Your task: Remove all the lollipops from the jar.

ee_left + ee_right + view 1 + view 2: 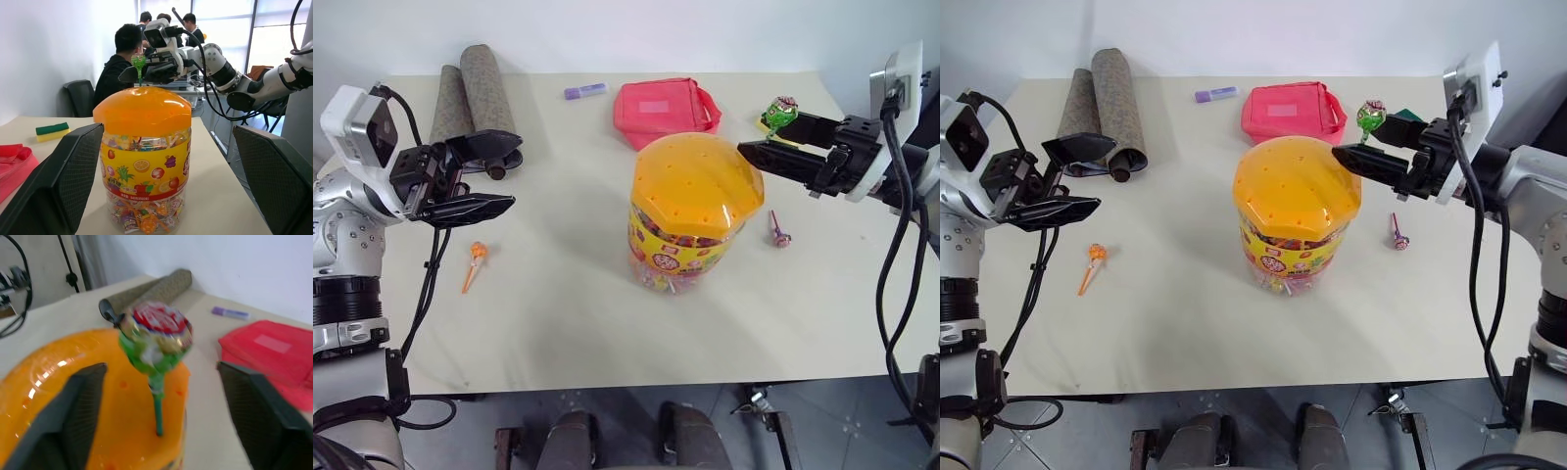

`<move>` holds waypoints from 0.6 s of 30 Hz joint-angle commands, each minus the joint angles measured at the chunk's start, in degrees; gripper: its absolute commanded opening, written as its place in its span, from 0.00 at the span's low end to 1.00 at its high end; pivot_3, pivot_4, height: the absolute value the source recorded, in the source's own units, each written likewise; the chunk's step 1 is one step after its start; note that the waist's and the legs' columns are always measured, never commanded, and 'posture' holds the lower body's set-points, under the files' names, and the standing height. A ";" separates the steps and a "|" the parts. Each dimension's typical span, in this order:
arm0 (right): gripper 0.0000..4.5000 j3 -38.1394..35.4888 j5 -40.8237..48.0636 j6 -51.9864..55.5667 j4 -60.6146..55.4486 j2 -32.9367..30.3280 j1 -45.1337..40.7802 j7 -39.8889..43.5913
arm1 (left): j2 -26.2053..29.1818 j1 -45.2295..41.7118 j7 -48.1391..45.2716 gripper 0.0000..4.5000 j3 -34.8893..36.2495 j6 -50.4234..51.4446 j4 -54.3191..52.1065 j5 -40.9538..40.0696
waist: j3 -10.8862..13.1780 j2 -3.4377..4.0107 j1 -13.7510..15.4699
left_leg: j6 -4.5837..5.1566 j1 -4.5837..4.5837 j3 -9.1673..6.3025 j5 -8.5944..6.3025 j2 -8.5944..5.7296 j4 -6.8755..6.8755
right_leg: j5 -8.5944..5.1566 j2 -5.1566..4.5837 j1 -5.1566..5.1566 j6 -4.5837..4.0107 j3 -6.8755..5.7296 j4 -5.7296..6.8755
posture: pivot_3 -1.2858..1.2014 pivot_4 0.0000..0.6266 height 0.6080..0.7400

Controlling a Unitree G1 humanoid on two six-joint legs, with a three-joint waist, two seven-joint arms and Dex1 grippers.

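Note:
The jar [690, 211], a clear tub with a domed orange lid and a yellow label, stands mid-table. A green lollipop [155, 340] stands upright with its stick in the lid near the right rim. My right gripper [159, 382] is open, one finger on each side of the green lollipop, and neither finger touches it. On the table left of the jar lies an orange lollipop [475, 257], and right of the jar a purple one [779, 233]. My left gripper [509, 174] hovers open at the left, pointing at the jar, with nothing between its fingers.
A pink pouch [664, 108] and a purple tube [584, 91] lie behind the jar. Two rolled mats [475, 93] rest at the back left. A yellow-green sponge [51, 131] sits at the back right. People sit at desks beyond the table's right side.

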 commanded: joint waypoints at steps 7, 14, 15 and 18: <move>0.03 -0.67 -0.37 -1.29 0.00 -0.24 -6.40 1.48 | 0.87 0.22 -4.20 1.00 1.98 0.71 -2.42 -0.93 | 0.00 0.01 -0.12 | 0.00 0.00 0.01 0.00 0.01 0.01 | 0.00 0.00 -0.02 0.00 0.02 0.03 | 0.52 0.24 1.00; 0.01 -0.05 -3.10 -1.74 1.89 -1.58 -13.08 1.24 | 0.04 -0.12 -4.29 1.00 1.52 0.60 -2.14 -0.74 | 0.00 0.01 -0.07 | 0.00 -0.01 0.02 0.00 0.00 0.02 | 0.00 -0.01 -0.03 0.00 0.02 0.03 | 0.52 0.24 1.00; 0.01 -0.21 -3.57 -1.75 1.99 -1.78 -13.57 1.04 | -0.01 0.02 -4.29 1.00 1.56 0.65 -2.33 -0.83 | 0.00 0.01 -0.07 | 0.00 -0.01 0.01 0.00 0.00 0.02 | 0.00 -0.01 -0.03 0.00 0.02 0.04 | 0.52 0.24 1.00; 0.01 -1.22 -4.60 -0.28 2.07 -2.91 -14.32 -0.96 | -0.12 0.51 -4.33 1.00 1.75 0.74 -2.82 -1.06 | 0.00 0.01 -0.08 | 0.01 -0.01 0.02 -0.01 0.00 0.02 | 0.00 -0.01 -0.03 0.00 0.02 0.03 | 0.52 0.24 1.00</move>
